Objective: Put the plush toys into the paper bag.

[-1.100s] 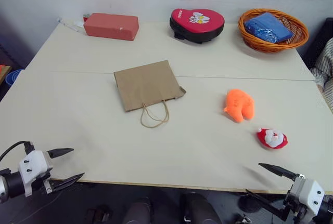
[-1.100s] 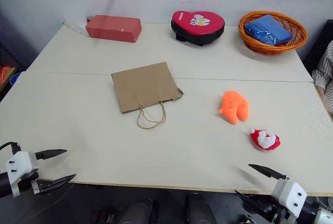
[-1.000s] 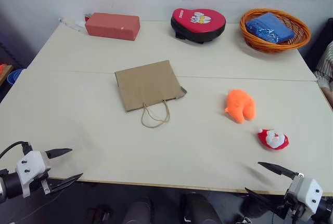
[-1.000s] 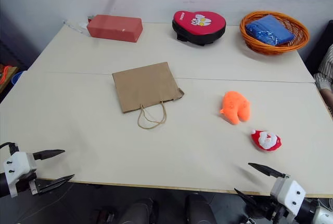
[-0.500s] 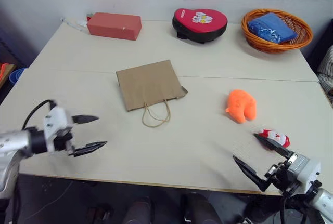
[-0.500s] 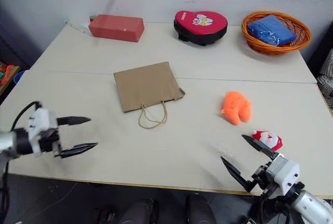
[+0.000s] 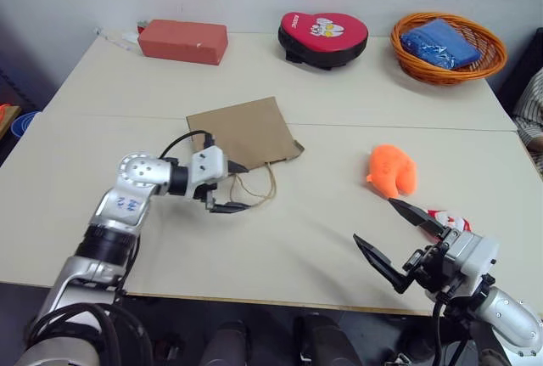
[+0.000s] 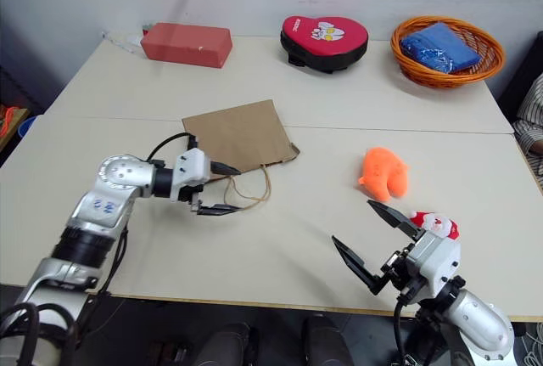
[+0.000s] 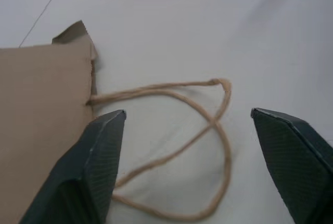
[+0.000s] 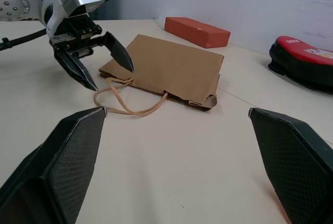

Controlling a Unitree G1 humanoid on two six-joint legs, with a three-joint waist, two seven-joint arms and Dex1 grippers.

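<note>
left gripper (image 7: 235, 186): spread, empty, over bag (image 7: 242, 132) handles (image 7: 254, 188) | right gripper (image 7: 397, 237): wide, empty, table (image 7: 305, 247) edge | toys: orange (image 7: 391, 170), Santa (image 7: 448, 217) apart

I'm seeing the brown kraft paper bag (image 7: 243, 134) lying flat mid-table, cord handles (image 7: 254, 188) trailing toward me. The lumpy orange plush animal (image 7: 391, 170) is sitting off to its right, the red-and-white Santa-face plush (image 8: 435, 223) nearer me.

The paper bag (image 7: 242, 132) is plain brown with tan cord handles (image 7: 254, 189). One plush toy (image 7: 391, 170) is bright orange, the Santa plush (image 8: 434, 225) red and white. The surface (image 7: 322, 94) is pale cream. Both claws' fingers (image 10: 116, 51) are black.
</note>
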